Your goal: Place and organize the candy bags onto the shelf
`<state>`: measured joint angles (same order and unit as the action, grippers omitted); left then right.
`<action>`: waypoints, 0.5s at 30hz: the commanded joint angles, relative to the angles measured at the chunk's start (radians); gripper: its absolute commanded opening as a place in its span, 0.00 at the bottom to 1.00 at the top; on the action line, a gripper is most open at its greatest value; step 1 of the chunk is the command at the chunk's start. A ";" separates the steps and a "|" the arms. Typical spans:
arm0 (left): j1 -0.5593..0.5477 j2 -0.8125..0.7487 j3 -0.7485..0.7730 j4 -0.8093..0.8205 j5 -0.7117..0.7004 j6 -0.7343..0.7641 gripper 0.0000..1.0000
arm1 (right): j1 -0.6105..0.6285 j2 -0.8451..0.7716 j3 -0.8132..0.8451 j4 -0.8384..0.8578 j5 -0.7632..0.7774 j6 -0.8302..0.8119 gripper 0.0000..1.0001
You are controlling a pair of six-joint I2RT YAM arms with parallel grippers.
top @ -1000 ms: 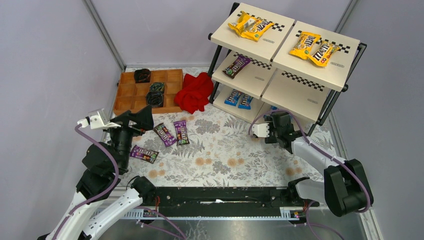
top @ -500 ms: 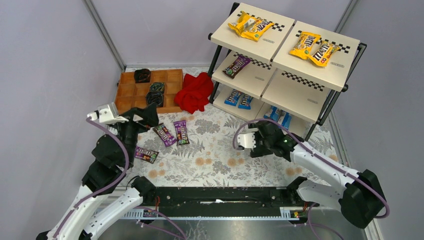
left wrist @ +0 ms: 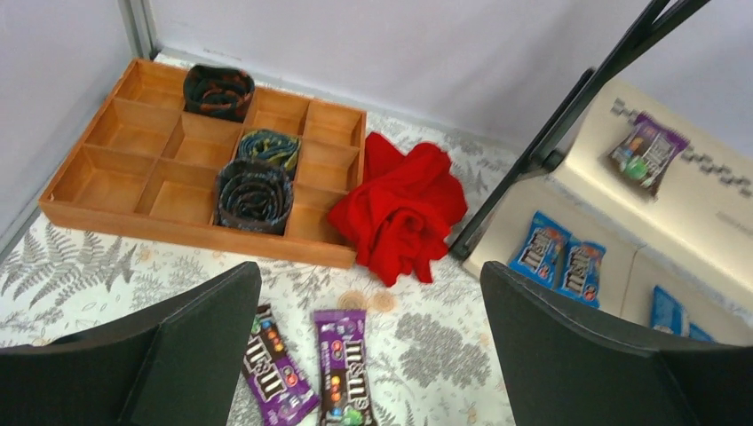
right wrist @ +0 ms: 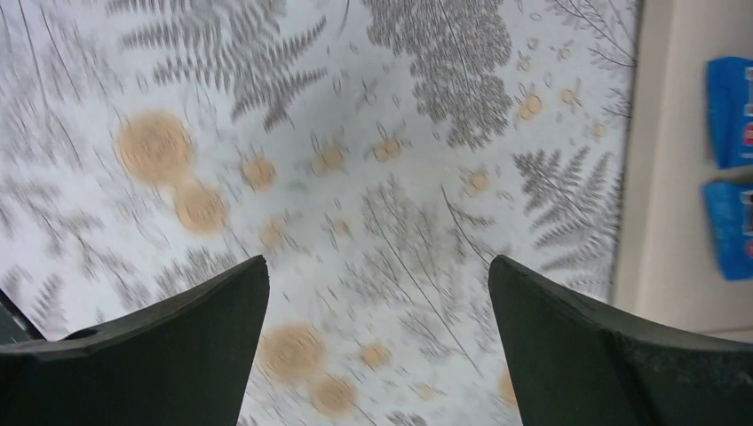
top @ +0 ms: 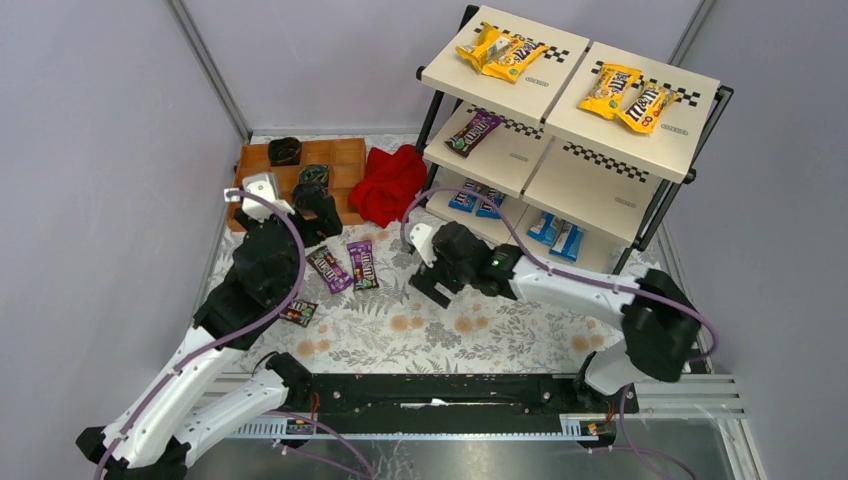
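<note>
My left gripper [left wrist: 368, 271] was open, empty; two purple candy bags [left wrist: 340, 373] lay on the table well below and ahead, long axes across its closing line. Right gripper [right wrist: 377, 266], also open, sat to their right.

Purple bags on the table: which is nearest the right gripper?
The rightmost purple bag, lying nearly straight, closest to the right gripper. The tilted bag beside it and the third bag by the left arm lie farther left.
</note>
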<state>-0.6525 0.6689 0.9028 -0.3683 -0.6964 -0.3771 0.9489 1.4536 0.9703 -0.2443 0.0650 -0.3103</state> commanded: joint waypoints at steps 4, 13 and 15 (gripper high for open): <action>0.007 0.094 0.259 0.060 0.023 -0.025 0.99 | 0.008 0.205 0.187 0.032 0.003 0.298 1.00; 0.007 0.190 0.262 -0.175 0.040 -0.135 0.99 | 0.000 0.222 0.203 0.057 0.031 0.353 1.00; 0.008 0.214 0.238 -0.248 0.020 -0.162 0.99 | -0.005 0.197 0.170 0.083 0.002 0.355 1.00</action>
<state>-0.6514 0.8196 1.1809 -0.4397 -0.6659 -0.4736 0.9524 1.6974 1.1584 -0.2150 0.0772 -0.0010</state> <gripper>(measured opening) 0.987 0.995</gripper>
